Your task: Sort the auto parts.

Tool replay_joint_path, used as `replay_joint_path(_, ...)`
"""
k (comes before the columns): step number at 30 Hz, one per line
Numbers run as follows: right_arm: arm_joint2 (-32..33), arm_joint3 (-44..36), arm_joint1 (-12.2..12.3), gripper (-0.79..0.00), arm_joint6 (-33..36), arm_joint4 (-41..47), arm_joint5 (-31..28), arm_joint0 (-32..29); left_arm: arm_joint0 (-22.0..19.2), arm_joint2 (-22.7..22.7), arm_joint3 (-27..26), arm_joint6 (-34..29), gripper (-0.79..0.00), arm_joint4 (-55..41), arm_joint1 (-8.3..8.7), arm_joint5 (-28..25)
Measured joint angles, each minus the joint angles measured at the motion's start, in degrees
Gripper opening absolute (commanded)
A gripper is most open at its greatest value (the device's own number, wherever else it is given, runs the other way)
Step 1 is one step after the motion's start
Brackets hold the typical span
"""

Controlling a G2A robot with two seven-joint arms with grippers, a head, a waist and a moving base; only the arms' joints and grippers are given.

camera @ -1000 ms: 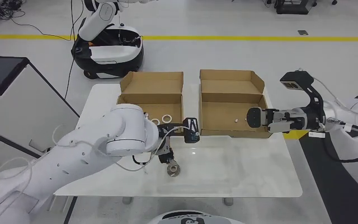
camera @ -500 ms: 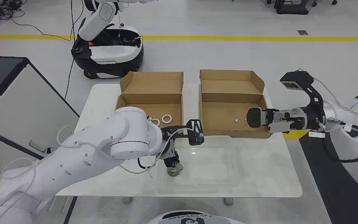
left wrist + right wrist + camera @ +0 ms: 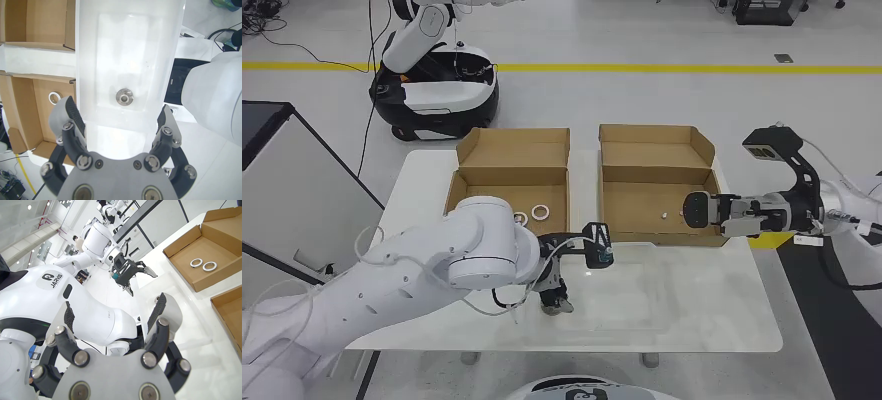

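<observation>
A metal flanged part lies in a clear plastic tray at the table's front; it also shows as the part under my arm. My left gripper hangs open well above it. The left cardboard box holds two metal rings. My right gripper stands open and empty at the front wall of the right cardboard box, which holds two small pale parts. The right wrist view shows the left gripper and the rings.
The clear tray covers the table's front middle and right. Both boxes stand side by side at the back, flaps raised. Another robot is parked on the floor behind the table, and a dark-framed panel stands to the left.
My left arm has swung toward the table's front and right, bringing its open gripper over the flanged part. The part and the right arm have kept still.
</observation>
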Motion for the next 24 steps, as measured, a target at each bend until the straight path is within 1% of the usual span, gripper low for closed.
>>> replay_joint_path(2,0.0,0.0,0.0,0.0,0.0,0.0,0.0,0.0,-1.25,1.53,0.79,-0.43,0.0,0.22,-0.9,0.3)
replay_joint_path(8,0.0,0.0,0.0,0.0,0.0,0.0,0.0,0.0,-4.96,6.96,5.98,-1.85,0.0,-0.01,-4.26,0.17)
replay_joint_path(12,0.0,0.0,0.0,0.0,0.0,0.0,0.0,0.0,-7.14,10.96,9.89,-2.17,0.0,-0.58,-7.12,-0.94)
replay_joint_path(15,0.0,0.0,0.0,0.0,0.0,0.0,0.0,0.0,-8.12,13.34,12.73,-2.13,0.0,-1.43,-9.1,-1.62)
replay_joint_path(18,0.0,0.0,0.0,0.0,0.0,0.0,0.0,0.0,-8.62,15.22,15.42,-2.53,0.0,-2.12,-10.73,-2.01)
replay_joint_path(21,0.0,0.0,0.0,0.0,0.0,0.0,0.0,0.0,-8.78,16.28,17.76,-2.85,0.0,-3.02,-11.93,-1.79)
replay_joint_path(22,0.0,0.0,0.0,0.0,0.0,0.0,0.0,0.0,-8.84,16.46,18.32,-3.07,-0.025,-3.33,-12.22,-1.57)
replay_joint_path(24,0.0,0.0,0.0,0.0,0.0,0.0,0.0,0.0,-8.95,16.73,19.11,-3.43,-0.046,-3.98,-12.77,-1.34)
